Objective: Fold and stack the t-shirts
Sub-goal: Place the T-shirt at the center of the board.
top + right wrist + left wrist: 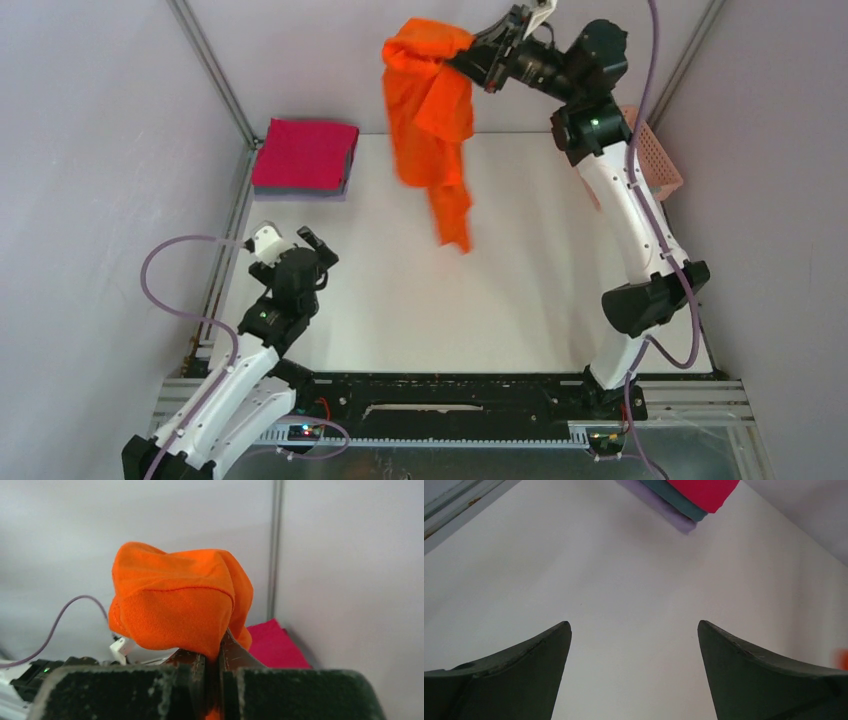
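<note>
- My right gripper (pixel 468 55) is pressed together on a bunched fold of the orange t-shirt (pixel 430 110). In the right wrist view the jaws meet on the cloth, which balloons above them (pixel 175 605).
- The right arm is raised high over the far side of the table (pixel 420 310), so the shirt hangs free in a twisted column. Its lowest corner appears to clear the white surface. I judge the height is there to let the cloth fall open under its own weight before I lay it down.
- The shirt is crumpled and not yet spread, so folding has not begun on this one.
- My left gripper (pixel 290 240) sits low at the near left with its fingers spread wide and nothing between them. Its wrist view shows only bare table between the two dark fingers (pixel 524 665). I read it as waiting to grip the shirt once it is on the table.
- The folded stack (pixel 305 155) lies in the far left corner, magenta on top with grey-teal and pale lilac layers beneath (pixel 694 500). It is well apart from the hanging shirt, which leaves the middle free for folding.
- The pink basket (pixel 655 150) stands behind the right arm at the far right.
</note>
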`<action>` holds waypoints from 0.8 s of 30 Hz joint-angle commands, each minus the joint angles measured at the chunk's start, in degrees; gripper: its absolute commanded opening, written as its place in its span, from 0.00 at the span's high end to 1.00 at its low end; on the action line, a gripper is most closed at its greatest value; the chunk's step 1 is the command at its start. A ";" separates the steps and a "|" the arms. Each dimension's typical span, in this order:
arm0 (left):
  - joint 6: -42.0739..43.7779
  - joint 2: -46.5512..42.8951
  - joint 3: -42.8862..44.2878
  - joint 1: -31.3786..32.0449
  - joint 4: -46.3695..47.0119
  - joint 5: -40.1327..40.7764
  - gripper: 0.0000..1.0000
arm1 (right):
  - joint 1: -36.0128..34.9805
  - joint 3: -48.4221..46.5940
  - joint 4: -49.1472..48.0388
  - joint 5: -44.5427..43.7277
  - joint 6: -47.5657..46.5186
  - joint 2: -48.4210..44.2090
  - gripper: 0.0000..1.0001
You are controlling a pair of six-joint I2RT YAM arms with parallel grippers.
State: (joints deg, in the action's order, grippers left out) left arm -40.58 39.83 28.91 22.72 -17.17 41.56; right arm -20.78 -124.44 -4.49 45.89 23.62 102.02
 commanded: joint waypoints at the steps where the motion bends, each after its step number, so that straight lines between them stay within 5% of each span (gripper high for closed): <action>1: -1.05 -4.27 -1.99 -0.48 0.09 -1.07 0.00 | -1.58 3.25 -1.23 1.86 0.66 -3.52 1.00; 7: -0.12 -10.28 -4.31 -0.48 1.51 -5.47 0.00 | 3.40 47.08 -9.65 -3.83 2.34 -23.10 0.89; 10: -0.16 -11.41 -4.38 -0.48 1.09 -6.58 0.00 | 6.42 70.40 -8.88 -18.78 2.47 -34.01 0.81; 12: -0.13 -10.89 -4.32 -0.48 1.19 -7.91 0.00 | 9.56 81.72 -6.78 -30.75 5.09 -37.68 0.66; 16: -0.65 -6.33 -2.82 -0.48 0.90 -11.55 0.00 | 15.28 87.51 7.25 -47.33 5.77 -40.18 0.28; 17: -0.87 -4.88 -2.28 -0.52 0.46 -12.34 0.00 | 15.14 87.53 9.39 -49.65 4.69 -41.33 0.06; 24: -4.46 2.50 -1.89 -0.50 -3.50 -16.78 0.00 | 2.52 90.28 10.41 -52.81 -4.86 -50.96 0.00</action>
State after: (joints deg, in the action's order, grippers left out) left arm -41.87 40.62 25.63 22.52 -18.17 27.94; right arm -9.91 -34.83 7.73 -1.87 25.67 56.40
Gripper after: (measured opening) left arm 0.996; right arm 0.994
